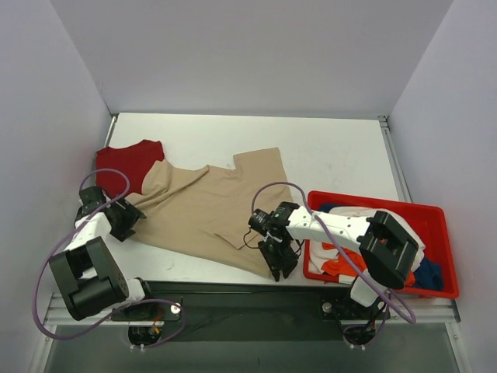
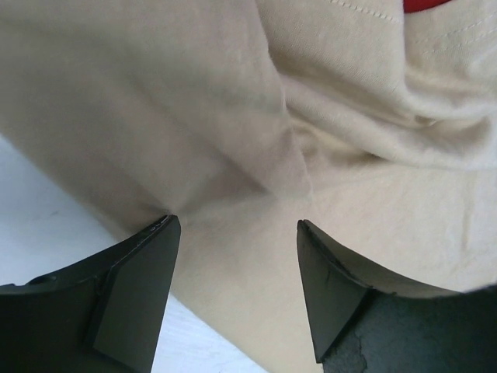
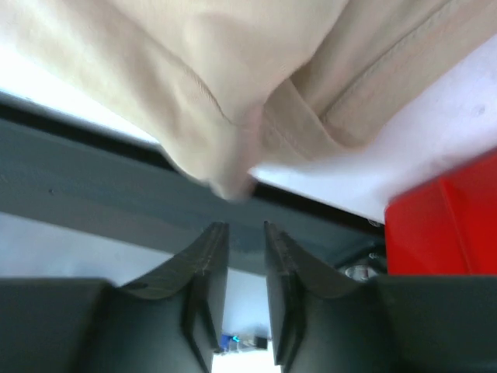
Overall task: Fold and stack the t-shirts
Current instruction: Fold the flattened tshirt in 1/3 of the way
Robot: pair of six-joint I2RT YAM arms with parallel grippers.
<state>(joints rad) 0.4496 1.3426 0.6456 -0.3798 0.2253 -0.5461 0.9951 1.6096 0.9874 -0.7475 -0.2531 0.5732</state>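
Observation:
A large beige t-shirt point(image 1: 210, 210) lies spread and wrinkled across the table, partly over a dark red t-shirt point(image 1: 128, 163) at the back left. My left gripper point(image 1: 126, 221) is open at the beige shirt's left edge. In the left wrist view its fingers point(image 2: 237, 221) straddle the cloth point(image 2: 155, 101) without pinching it. My right gripper point(image 1: 279, 264) is at the shirt's near right corner. In the right wrist view its jaws point(image 3: 245, 227) stand a narrow gap apart with nothing between them, just below the hanging cloth corner point(image 3: 229, 183).
A red plastic bin point(image 1: 435, 216) at the near right holds white point(image 1: 353, 217), orange point(image 1: 334, 268) and blue point(image 1: 429, 273) cloth. It stands right beside my right arm; its corner point(image 3: 443, 225) shows in the right wrist view. The table's front edge point(image 1: 217, 281) runs just under the right gripper.

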